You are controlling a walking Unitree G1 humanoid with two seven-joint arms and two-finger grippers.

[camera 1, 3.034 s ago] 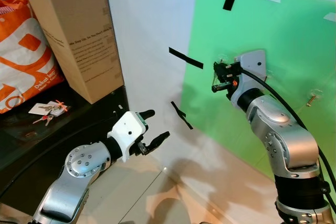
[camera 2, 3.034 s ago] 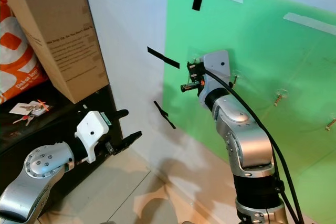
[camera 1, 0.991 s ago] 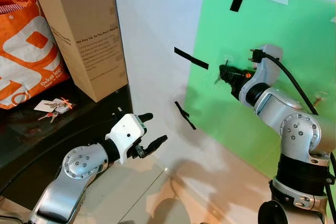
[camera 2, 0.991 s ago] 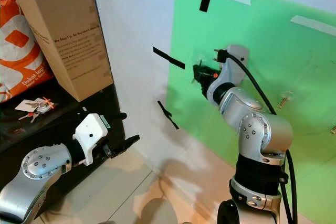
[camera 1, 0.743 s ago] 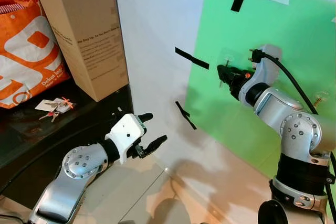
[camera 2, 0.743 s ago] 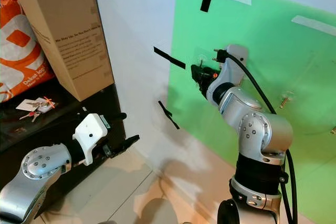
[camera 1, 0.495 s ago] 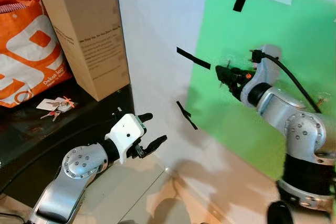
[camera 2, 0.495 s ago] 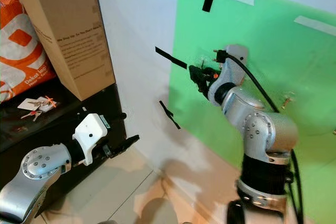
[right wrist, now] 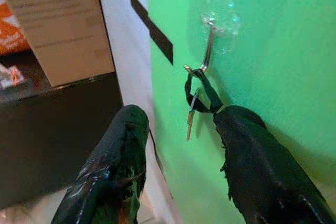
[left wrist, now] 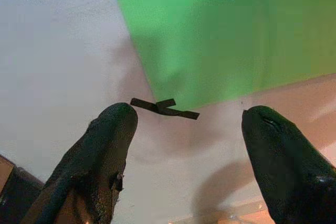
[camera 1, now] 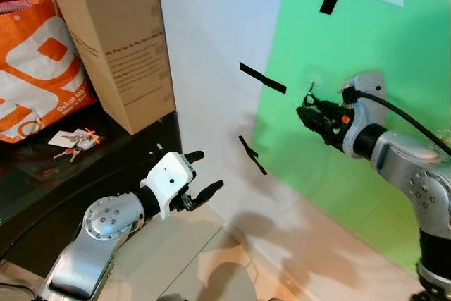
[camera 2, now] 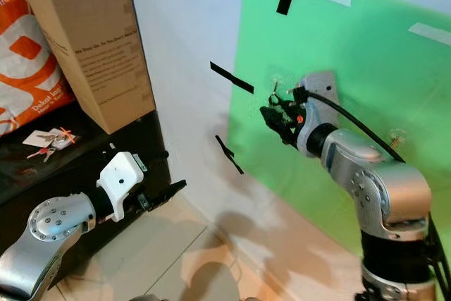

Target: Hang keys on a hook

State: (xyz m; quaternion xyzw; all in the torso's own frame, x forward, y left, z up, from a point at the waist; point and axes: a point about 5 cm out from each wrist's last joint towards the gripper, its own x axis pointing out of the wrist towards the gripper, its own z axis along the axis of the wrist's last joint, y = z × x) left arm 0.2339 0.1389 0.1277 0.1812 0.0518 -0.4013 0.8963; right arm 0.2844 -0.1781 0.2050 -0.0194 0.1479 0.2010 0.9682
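Observation:
A small metal hook (right wrist: 207, 51) hangs from a clear suction cup (right wrist: 219, 19) on the green sheet (camera 1: 366, 68). A key on a black strap (right wrist: 193, 109) dangles from that hook. My right gripper (right wrist: 181, 113) is open just below the hook, with one finger on each side of the key. The strap's lower end lies against one finger (right wrist: 247, 140). In the head views the right gripper (camera 1: 310, 114) is at the sheet's left part. My left gripper (camera 1: 201, 174) is open and empty, held low in front of the black cabinet.
A second bunch of keys (camera 1: 74, 140) lies on the black cabinet top (camera 1: 106, 156), beside a tall cardboard box (camera 1: 116, 40) and an orange bag (camera 1: 35, 54). Black tape strips (camera 1: 262, 78) cross the white wall. Another hook (camera 2: 397, 134) sits further right on the sheet.
The camera has shifted. My right gripper has opened from shut to partly open, and it now sits a little below the hook. The left arm has held its pose.

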